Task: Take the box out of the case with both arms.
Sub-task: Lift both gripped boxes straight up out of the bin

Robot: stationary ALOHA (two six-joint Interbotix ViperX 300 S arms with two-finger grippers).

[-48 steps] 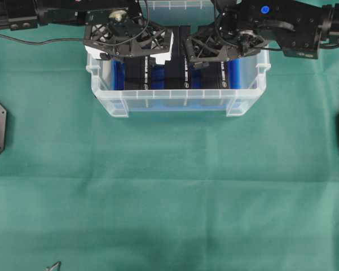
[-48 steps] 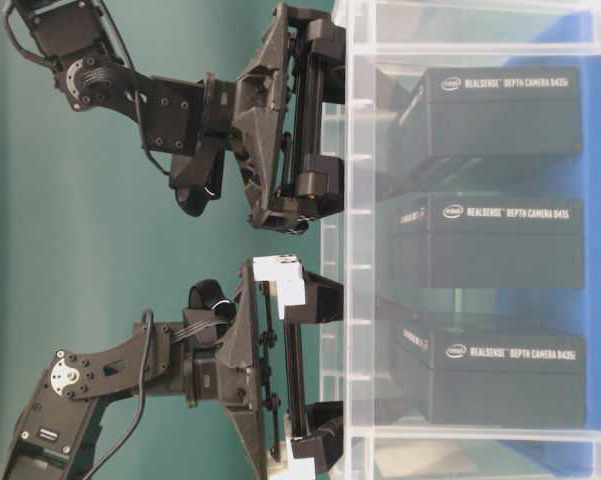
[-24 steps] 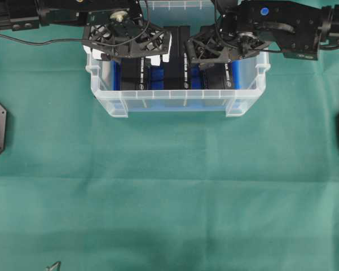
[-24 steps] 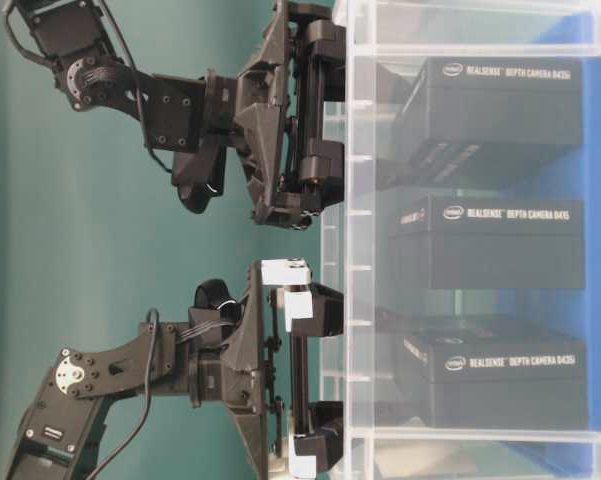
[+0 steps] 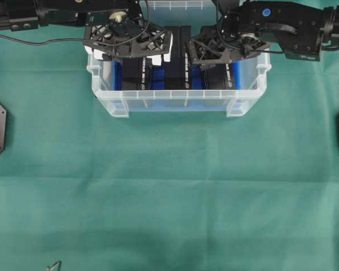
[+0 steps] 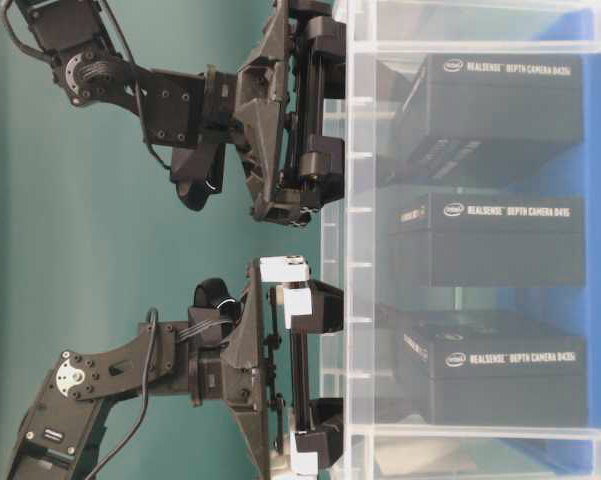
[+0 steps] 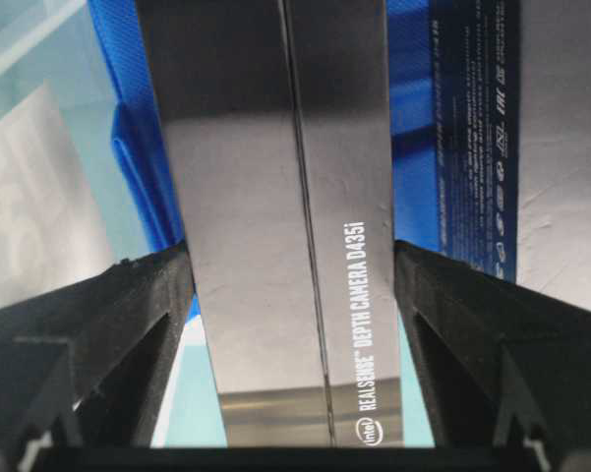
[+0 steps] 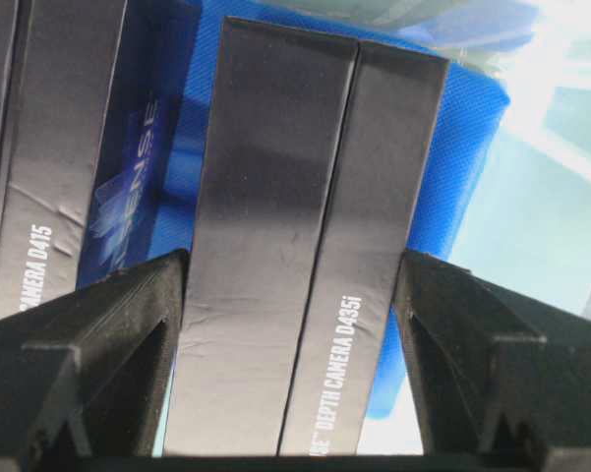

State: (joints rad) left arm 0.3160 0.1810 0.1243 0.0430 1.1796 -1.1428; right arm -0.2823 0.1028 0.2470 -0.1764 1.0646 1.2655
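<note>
Case: the clear plastic case (image 5: 177, 100) sits at the far edge of the green cloth (image 5: 169, 192), blue lining under three black camera boxes standing on edge, side by side.
Left box: the left box (image 7: 285, 226) stands nearest the case's left wall, still fully down inside.
Right box: the right box (image 8: 305, 246) stands by the opposite wall, also not lifted.
Middle box: the middle box (image 5: 179, 65) stands between them, untouched, close on the inner side of each grip.
Left gripper: the left gripper (image 7: 293, 295) has narrowed from wide open a second ago; its fingers now press both faces of the left box.
Right gripper: the right gripper (image 8: 290, 305) has closed in the same way and clamps the right box.
Meaning: both grasps look made, so lifting seems next.
Obstacles: the case walls and the middle box leave little side room; a straight upward pull seems safest.
</note>
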